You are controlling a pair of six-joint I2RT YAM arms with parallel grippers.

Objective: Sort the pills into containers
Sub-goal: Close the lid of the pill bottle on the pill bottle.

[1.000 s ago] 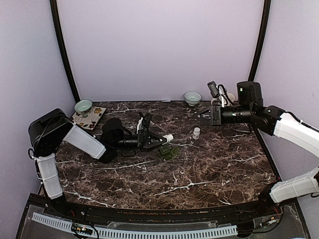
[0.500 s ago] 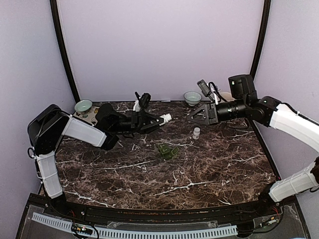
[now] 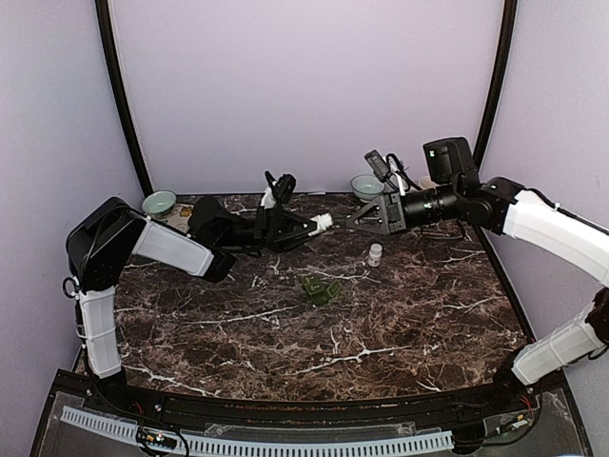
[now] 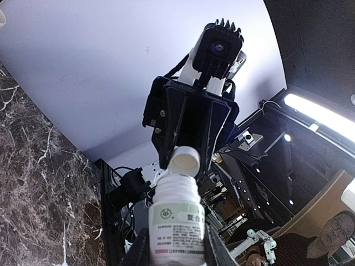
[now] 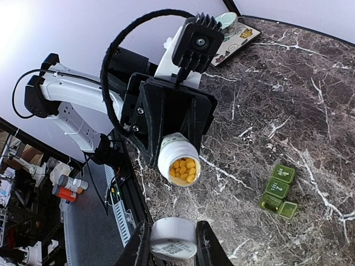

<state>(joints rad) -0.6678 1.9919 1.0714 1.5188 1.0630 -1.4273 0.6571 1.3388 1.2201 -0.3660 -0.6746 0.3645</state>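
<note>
The green pill box (image 3: 322,288) lies mid-way across the table (image 3: 419,333). Beyond it, at 12 o'clock, the left gripper (image 3: 297,228) clasps an open bottle (image 3: 319,225) of yellow pills (image 5: 183,168). At 1 o'clock the right gripper (image 3: 354,221) pinches a white cap (image 5: 173,237).

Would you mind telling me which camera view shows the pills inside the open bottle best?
The right wrist view: it looks straight into the bottle at the yellow pills. The left wrist view shows only the labelled side from behind; the top view shows a small white shape, pills hidden.
</note>
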